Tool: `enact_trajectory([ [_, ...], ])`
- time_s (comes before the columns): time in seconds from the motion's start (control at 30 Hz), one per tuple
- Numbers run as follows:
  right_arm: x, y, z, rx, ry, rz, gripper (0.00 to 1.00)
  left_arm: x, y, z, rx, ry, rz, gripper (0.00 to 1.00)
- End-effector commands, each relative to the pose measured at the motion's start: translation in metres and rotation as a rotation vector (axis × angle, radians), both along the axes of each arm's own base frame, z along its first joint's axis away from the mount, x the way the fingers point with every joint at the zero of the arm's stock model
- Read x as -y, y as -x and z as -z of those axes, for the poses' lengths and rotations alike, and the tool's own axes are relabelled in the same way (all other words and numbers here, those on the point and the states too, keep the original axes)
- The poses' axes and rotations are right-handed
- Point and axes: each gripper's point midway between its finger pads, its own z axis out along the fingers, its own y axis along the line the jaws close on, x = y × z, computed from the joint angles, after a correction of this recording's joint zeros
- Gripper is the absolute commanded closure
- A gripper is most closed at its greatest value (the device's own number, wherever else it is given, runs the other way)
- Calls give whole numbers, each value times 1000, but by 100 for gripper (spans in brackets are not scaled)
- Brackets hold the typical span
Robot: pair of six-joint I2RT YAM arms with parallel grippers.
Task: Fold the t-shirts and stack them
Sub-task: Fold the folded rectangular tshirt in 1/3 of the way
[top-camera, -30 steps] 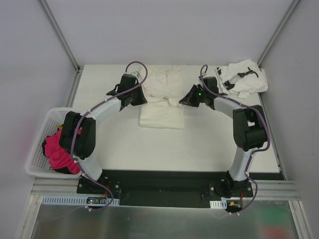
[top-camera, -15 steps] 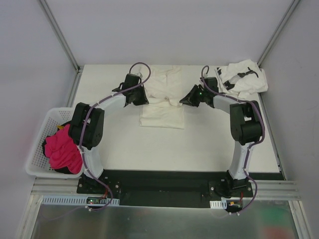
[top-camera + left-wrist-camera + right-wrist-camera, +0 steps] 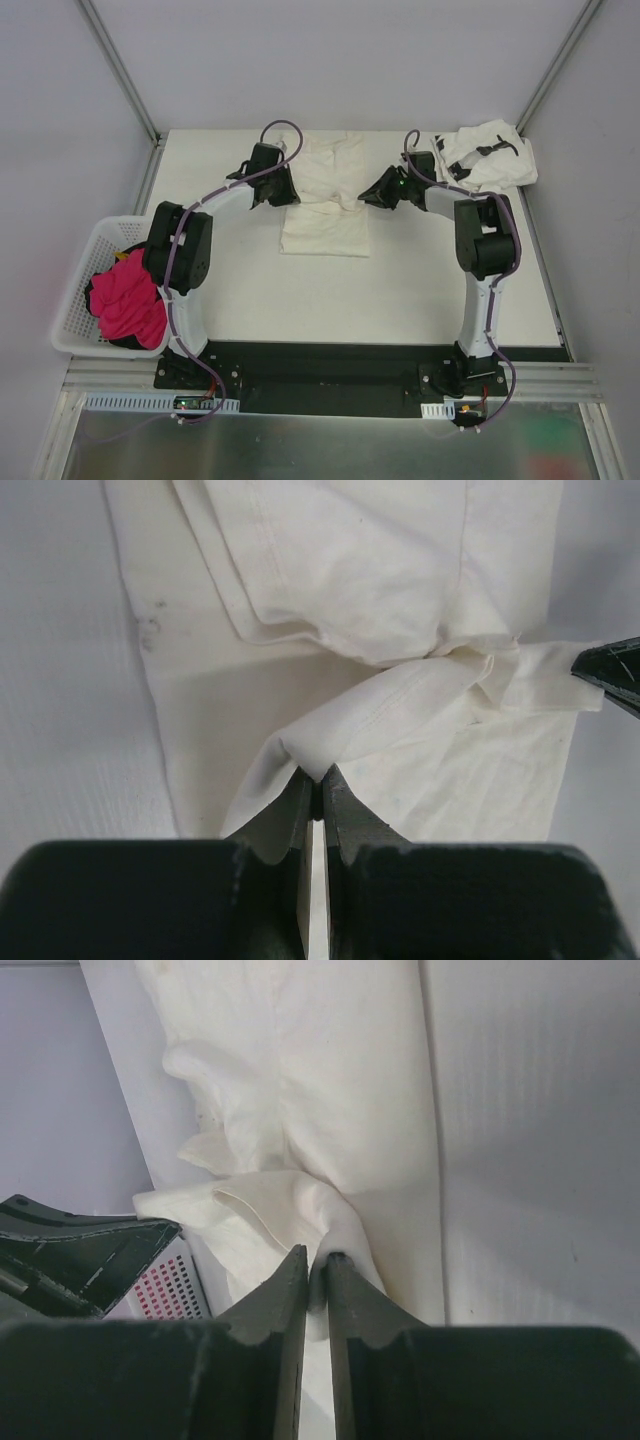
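Cream-white, rumpled, half-folded t-shirt [image 3: 325,230] sits clamped in left gripper [image 3: 318,775]; whether right gripper [image 3: 316,1255] grips it is unclear.

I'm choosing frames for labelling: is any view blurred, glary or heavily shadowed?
Top external: even light, sharp, faint reflections on the metal sheet. Left wrist: cream t-shirt crisp, left hand dark, slightly soft. Right wrist: cloth bright but folds readable, right hand dark.

left arm [image 3: 222,203] / right arm [image 3: 442,201]: white links, black joints
cables [image 3: 281,128]: purple, run along both arms
left pincer [image 3: 316,778] / right pincer [image 3: 315,1258]: all black
LED [image 3: 399,183]: green, right wrist
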Motion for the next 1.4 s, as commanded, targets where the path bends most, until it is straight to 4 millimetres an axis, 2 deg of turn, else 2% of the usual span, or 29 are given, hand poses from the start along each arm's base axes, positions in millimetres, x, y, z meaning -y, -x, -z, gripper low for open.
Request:
enact_trajectory([
  [0.0,-7,-20,-22,42,-57,-4,83,-4,-18,-26,72,32,-7,100],
  [0.1,-7,-23,-22,37,-64,3,79,-9,-18,-25,68,33,-16,100],
  [0.43,17,-31,-25,34,-66,59,67,-17,-20,-12,33,42,-29,100],
  [0.53,21,-35,-24,37,-67,69,66,-15,-20,-8,21,52,-21,82],
  [0.57,22,-37,-24,38,-68,72,66,-15,-21,-6,16,52,-22,63],
  [0.63,25,-40,-27,48,-68,81,67,-15,-22,-8,20,55,-21,45],
  [0.67,28,-41,-28,50,-71,85,67,-15,-22,-9,23,57,-20,28],
  [0.8,35,-41,-36,73,-68,94,68,-14,-24,-17,36,64,-19,9],
  [0.9,37,-35,-44,81,-79,96,74,-12,-21,-24,44,80,-7,10],
  [0.93,37,-34,-56,110,-86,94,76,-12,-20,-31,55,86,-5,10],
  [0.97,37,-31,-59,114,-90,93,80,-11,-19,-34,58,93,-6,10],
  [1.0,34,-28,-65,128,-97,88,88,-10,-15,-35,58,92,-5,11],
  [1.03,33,-20,-61,113,-96,90,92,-8,-13,-44,74,96,-3,12],
  [1.07,30,-17,-70,132,-100,89,94,-6,-9,-45,73,97,0,12],
  [1.17,6,5,-73,128,-116,38,98,11,9,-49,65,110,40,13],
  [1.2,-9,14,-72,126,-119,7,99,17,14,-49,64,111,55,13],
  [1.23,-17,20,-70,118,-120,-6,99,30,24,-51,67,110,86,14],
  [1.27,-24,27,-65,103,-120,-21,98,35,32,-46,53,108,103,14],
  [1.3,-40,36,-60,92,-124,-58,98,40,38,-44,45,105,119,14],
  [1.37,-53,42,-52,74,-125,-78,99,50,50,-32,22,91,150,15],
])
